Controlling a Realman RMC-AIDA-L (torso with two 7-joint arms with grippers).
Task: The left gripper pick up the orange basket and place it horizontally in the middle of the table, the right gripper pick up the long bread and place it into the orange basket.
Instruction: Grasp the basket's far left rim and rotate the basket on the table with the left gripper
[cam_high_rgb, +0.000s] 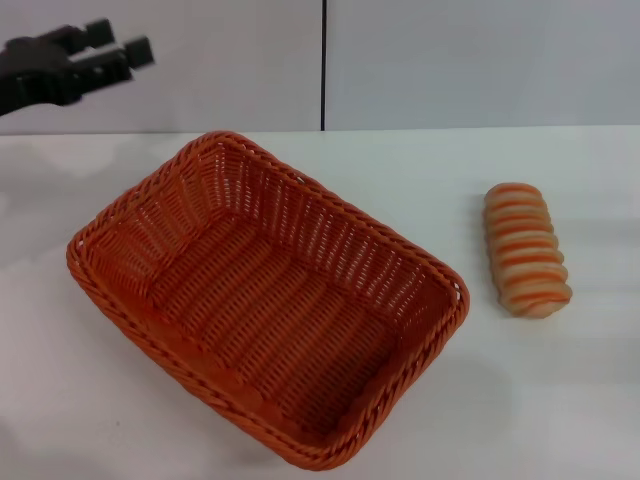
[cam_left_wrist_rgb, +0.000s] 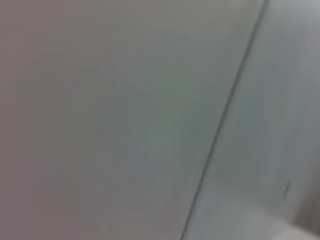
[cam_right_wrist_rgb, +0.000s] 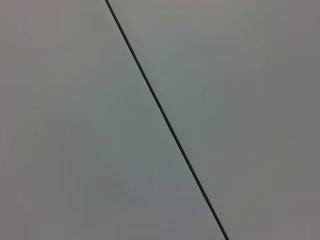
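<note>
The orange basket (cam_high_rgb: 270, 300) lies at a slant on the white table (cam_high_rgb: 560, 400), left of centre in the head view, with nothing inside it. To its right rests the long bread (cam_high_rgb: 527, 249), a beige loaf with orange-brown stripes, clear of the basket. My left gripper (cam_high_rgb: 118, 45) hangs high at the upper left, above and behind the basket's far corner, its fingers apart and holding nothing. My right gripper is out of view. Both wrist views show only the grey wall.
A grey wall with a dark vertical seam (cam_high_rgb: 324, 65) stands behind the table. The same seam (cam_right_wrist_rgb: 165, 120) crosses the right wrist view. Bare tabletop lies between the basket and the bread.
</note>
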